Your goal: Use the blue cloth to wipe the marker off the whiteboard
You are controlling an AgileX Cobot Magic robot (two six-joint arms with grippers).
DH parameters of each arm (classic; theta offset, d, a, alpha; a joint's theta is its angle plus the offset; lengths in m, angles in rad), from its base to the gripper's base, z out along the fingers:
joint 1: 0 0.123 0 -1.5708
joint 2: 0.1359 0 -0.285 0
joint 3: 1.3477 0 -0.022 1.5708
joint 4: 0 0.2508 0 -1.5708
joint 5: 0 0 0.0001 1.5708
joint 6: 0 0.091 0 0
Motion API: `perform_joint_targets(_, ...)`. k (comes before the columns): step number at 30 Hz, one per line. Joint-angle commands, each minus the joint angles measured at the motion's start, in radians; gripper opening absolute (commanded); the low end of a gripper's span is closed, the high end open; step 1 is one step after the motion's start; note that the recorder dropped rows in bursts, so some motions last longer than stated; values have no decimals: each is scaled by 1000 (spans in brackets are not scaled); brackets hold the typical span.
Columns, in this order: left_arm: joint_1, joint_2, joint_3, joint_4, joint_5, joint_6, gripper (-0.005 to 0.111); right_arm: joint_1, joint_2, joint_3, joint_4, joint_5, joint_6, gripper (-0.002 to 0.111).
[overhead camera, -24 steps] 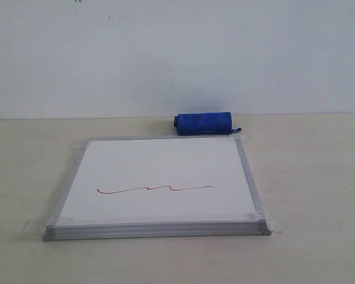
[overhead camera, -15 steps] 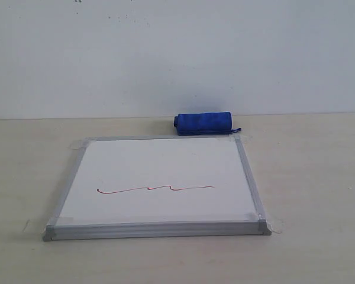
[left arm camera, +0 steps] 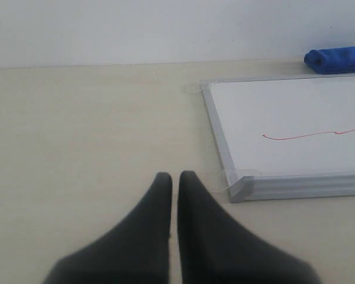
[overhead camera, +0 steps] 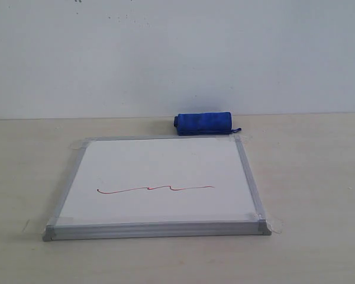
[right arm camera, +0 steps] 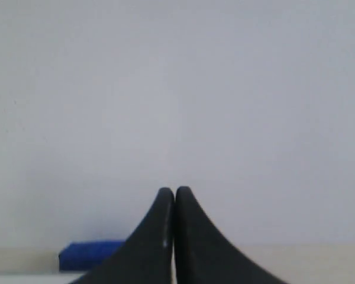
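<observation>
I see the pale table (overhead camera: 313, 177) filling the lower part of the exterior view, with neither arm in that picture. The whiteboard (overhead camera: 160, 165) lies flat on the table, taped at its corners. The blue cloth (overhead camera: 204, 123) sits on the table just past the board's far edge, toward the far right corner. It is close against the frame, though I cannot tell if it touches. It is rolled into a bundle whose long axis runs side to side, parallel to that far edge.

My left gripper (left arm camera: 175, 176) is clenched on nothing, with only a hairline between its fingers, and it hovers over bare table off the board's near left corner. The cloth is diagonally across the board from it. My right gripper (right arm camera: 175, 190) is pressed together and empty too, with the cloth low and ahead of it.

I judge the right arm the nearer one, and it should span the roll's short width. The red marker (overhead camera: 157, 189) line is untouched. The loop tag (overhead camera: 237, 130) pokes out at the cloth's right end.
</observation>
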Motion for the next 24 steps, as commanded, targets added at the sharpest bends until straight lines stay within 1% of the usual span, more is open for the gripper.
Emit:
perform_joint_targets(1,-5,-2,-1,-8,-6,1,4,-8,-5,0,-6,-132,5,0)
perform_joint_targets(3,-5,-2,-1,-8,-6,1,4,-8,-5,0,-6,-162,7,0)
perform_joint_targets(4,-5,-2,-1,-8,-6,1,4,-8,-5,0,-4,-206,13,0)
perform_joint_targets(7,-5,-2,-1,-8,-6,1,4,-8,-5,0,2,-312,181,0)
perform_joint_targets(11,-5,-2,-1,-8,-6,1,4,-8,-5,0,2,-523,200,0)
perform_joint_targets(12,-5,-2,-1,-8,-6,1,4,-8,-5,-3,2,-541,200,0)
perform_joint_targets(13,-5,-2,-1,-8,-6,1,4,-8,-5,-39,2,-523,204,0)
perform_joint_targets(15,-5,-2,-1,-8,-6,1,4,-8,-3,-132,-8,-389,238,0)
perform_joint_targets(16,-5,-2,-1,-8,-6,1,4,-8,20,-205,-21,-266,241,0)
perform_joint_targets(18,-5,-2,-1,-8,-6,1,4,-8,82,-305,-60,-88,241,0)
perform_joint_targets(22,-5,-2,-1,-8,-6,1,4,-8,274,-530,-92,252,232,0)
perform_joint_targets(24,-5,-2,-1,-8,-6,1,4,-8,369,-608,-92,374,198,0)
